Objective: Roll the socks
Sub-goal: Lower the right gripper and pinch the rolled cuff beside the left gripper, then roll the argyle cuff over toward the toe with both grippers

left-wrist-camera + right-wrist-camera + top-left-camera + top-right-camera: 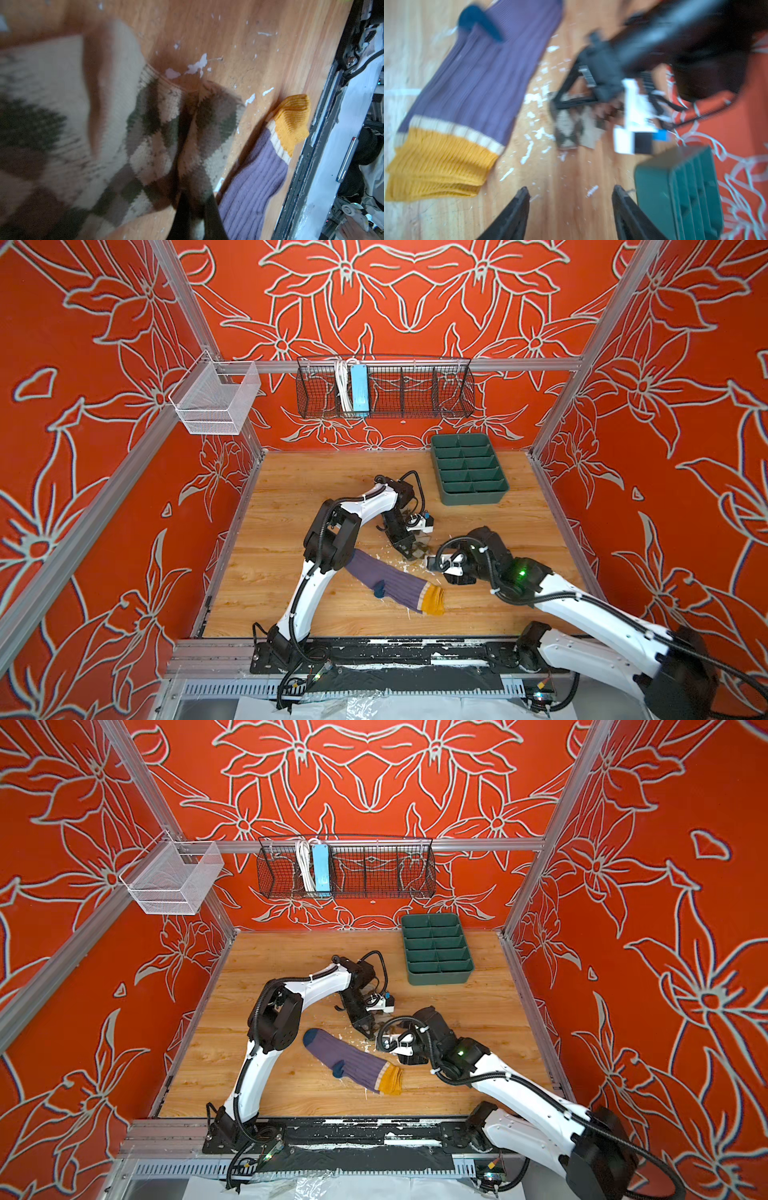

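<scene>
Left wrist view: left gripper (193,199) pinched shut on a fold of the beige argyle sock (145,128), dark fingers pressed together with knit bunched between them. Rest of that sock spread out and blurred on the wooden table (228,31) beyond the fingertips. Just beside the same gripper, the ribbed purple sock (253,187), mustard cuff at the end farthest from it, parted from the argyle sock by a strip of bare wood.

Right wrist view: right gripper (569,191) partly open, 2 fingertips well apart, nothing between them but scuffed wood. Straight ahead of it, the left gripper on top of the argyle sock, shown here from the front as a small bunched patch. Off to 1 side of the fingertips, the purple sock lying flat, cuff nearest, navy heel farther off. On the opposite side, close by, the green divided tray (652,187).

Both top views: the 2 grippers near each other at mid-table, argyle sock almost hidden under the left gripper, only a scrap showing. Navy toe (311,1038) plain in a top view; that end covered by the left arm (332,539) in a top view. Right gripper's fingers tucked under its own wrist from above, opening not readable there.
</scene>
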Tool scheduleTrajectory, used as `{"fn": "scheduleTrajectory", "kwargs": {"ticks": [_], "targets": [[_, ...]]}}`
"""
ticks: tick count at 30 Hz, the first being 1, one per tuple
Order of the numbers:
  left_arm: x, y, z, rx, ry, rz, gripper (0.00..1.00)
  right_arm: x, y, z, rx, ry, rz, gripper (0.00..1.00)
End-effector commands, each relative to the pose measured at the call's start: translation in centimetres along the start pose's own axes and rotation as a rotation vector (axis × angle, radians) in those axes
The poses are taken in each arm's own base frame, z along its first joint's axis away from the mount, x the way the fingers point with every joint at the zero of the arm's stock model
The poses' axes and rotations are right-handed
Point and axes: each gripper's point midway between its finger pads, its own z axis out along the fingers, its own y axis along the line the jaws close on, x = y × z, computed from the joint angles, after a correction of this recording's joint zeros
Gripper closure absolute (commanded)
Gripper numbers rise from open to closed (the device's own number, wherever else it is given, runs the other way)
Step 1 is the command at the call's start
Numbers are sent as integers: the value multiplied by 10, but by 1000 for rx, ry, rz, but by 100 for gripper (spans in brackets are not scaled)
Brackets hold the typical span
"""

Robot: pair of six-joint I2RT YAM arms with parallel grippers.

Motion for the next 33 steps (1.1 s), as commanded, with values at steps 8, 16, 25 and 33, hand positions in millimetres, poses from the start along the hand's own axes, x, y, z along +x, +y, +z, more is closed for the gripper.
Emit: {"fn": "scheduleTrajectory", "kwargs": {"ticks": [8,16,25,33], "targets": [[28,16,15,1,120,-91,100,-22,-21,72,43,-10,-231,43],[27,15,13,-1,108,-93,99,-8,-15,113,2,71,-193,55],[3,33,-27,-244,-12,-89,72,20,5,104,-71,213,-163,98],[-21,12,-102,-447,-215,-19,56,28,27,76,-192,255,-84,100]]}}
